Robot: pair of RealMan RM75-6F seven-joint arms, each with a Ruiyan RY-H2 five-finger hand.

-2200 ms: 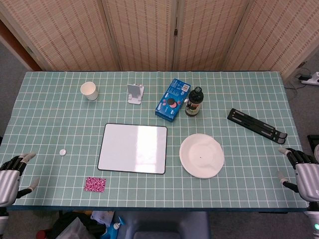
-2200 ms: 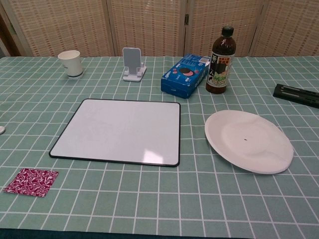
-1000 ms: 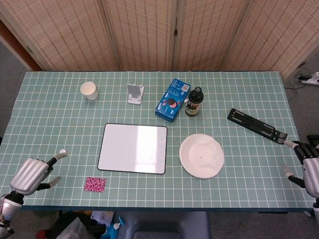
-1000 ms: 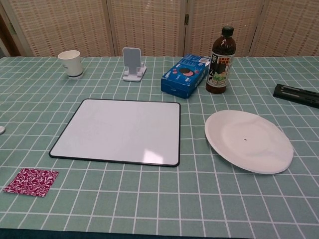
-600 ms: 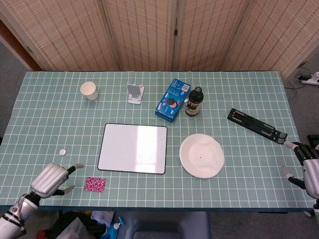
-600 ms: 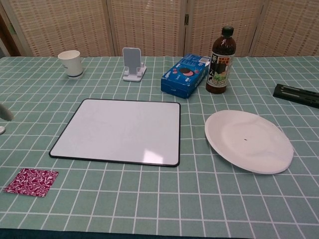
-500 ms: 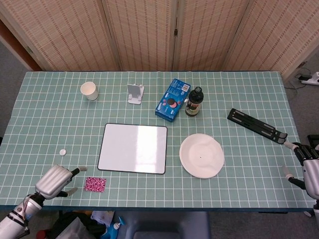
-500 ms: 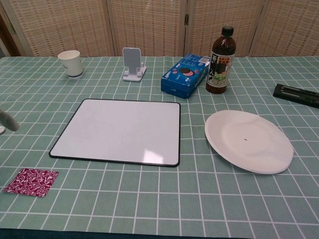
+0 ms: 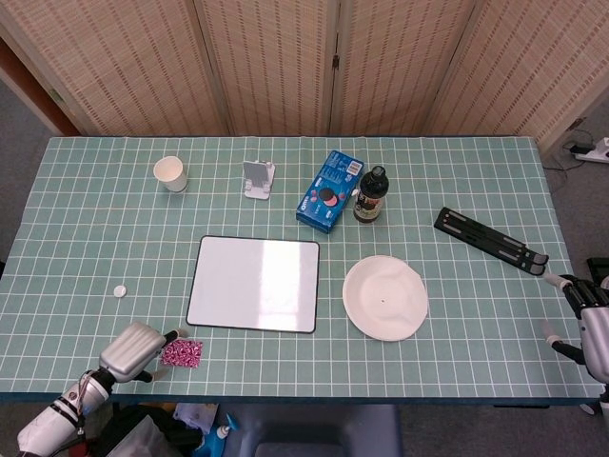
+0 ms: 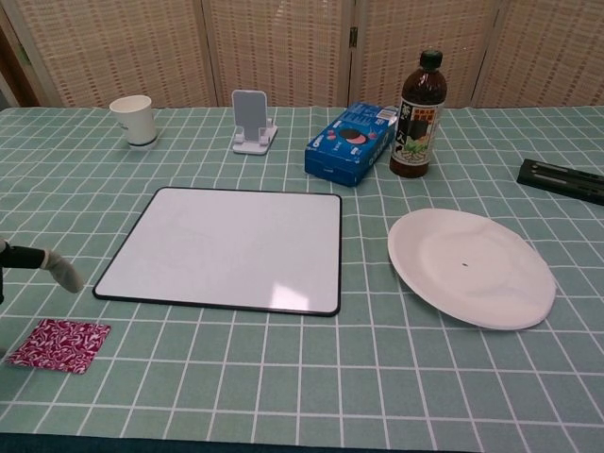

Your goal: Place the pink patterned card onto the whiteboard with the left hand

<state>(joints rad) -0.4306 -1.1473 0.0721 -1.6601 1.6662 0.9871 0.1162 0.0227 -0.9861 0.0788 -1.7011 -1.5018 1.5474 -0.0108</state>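
Observation:
The pink patterned card (image 9: 181,353) lies flat near the table's front left edge, below the whiteboard's (image 9: 254,284) lower left corner. My left hand (image 9: 136,350) hovers just left of the card with its fingers apart, holding nothing; its fingertips reach the card's left edge. In the chest view only one finger (image 10: 52,264) of that hand shows at the left border, above the card (image 10: 58,344) and left of the whiteboard (image 10: 226,247). My right hand (image 9: 590,328) hovers open at the table's right edge, far from both.
A small white disc (image 9: 119,291) lies left of the whiteboard. A white plate (image 9: 384,297) sits to its right. Behind stand a paper cup (image 9: 169,173), a phone stand (image 9: 258,179), a blue box (image 9: 330,190), a dark bottle (image 9: 371,195) and a black folding stand (image 9: 490,235).
My left hand has moved right along the table's front edge, from its left corner to the card's left side. The right hand has barely shifted. The card has stayed put.

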